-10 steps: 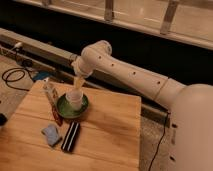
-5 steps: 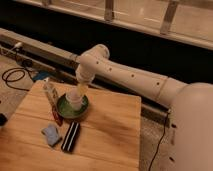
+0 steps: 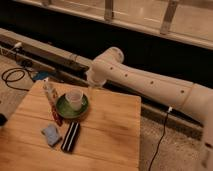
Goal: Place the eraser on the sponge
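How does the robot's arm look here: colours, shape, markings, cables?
The arm is a thick white tube with rounded joints and a row of small dark dots along its side. A thin dark cable hangs below it. The gripper sits at the arm's end, over the far edge of the wooden table; it looks pale, its shape unclear.

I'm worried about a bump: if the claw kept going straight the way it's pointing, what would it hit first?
Most likely the green bowl. The open claw points down right above it, away from the eraser and sponge. Depth is hard to judge.
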Controlling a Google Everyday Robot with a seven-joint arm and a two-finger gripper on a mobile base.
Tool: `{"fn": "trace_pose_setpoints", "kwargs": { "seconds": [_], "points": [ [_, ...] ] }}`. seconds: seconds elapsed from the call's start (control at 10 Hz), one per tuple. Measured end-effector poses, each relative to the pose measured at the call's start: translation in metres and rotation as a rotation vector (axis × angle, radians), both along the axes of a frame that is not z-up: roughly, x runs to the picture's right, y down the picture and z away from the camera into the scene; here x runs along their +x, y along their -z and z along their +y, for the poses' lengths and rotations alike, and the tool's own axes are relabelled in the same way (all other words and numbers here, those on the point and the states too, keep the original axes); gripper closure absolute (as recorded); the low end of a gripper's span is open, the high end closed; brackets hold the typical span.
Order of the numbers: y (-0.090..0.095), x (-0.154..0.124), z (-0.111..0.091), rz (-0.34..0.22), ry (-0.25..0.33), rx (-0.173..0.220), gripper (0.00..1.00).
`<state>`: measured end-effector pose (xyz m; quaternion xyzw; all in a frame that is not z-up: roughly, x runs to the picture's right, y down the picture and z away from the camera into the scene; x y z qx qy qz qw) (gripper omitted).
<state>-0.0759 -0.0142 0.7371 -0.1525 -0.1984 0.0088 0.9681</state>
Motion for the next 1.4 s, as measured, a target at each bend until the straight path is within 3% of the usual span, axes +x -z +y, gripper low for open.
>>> {"fn": "trace_pose_setpoints", "kwargs": {
  "seconds": [0.2, 0.3, 0.5, 0.7, 0.8, 1.0, 1.2, 1.4],
  "points": [
    [0.002, 0.010, 0.007, 0.117, -0.110, -0.015, 0.20],
    [0.003, 0.014, 0.011, 0.250, -0.131, -0.023, 0.20],
    [0.007, 0.010, 0.013, 0.444, -0.094, -0.028, 0.20],
    [0.017, 0.013, 0.008, 0.598, -0.083, -0.002, 0.20],
    [0.019, 0.013, 0.006, 0.637, -0.081, 0.006, 0.20],
    [0.013, 0.015, 0.007, 0.619, -0.073, -0.032, 0.20],
    [-0.007, 0.018, 0.020, 0.594, -0.072, -0.113, 0.20],
    [-0.033, 0.028, 0.051, 0.585, -0.102, -0.218, 0.20]
  ]
}}
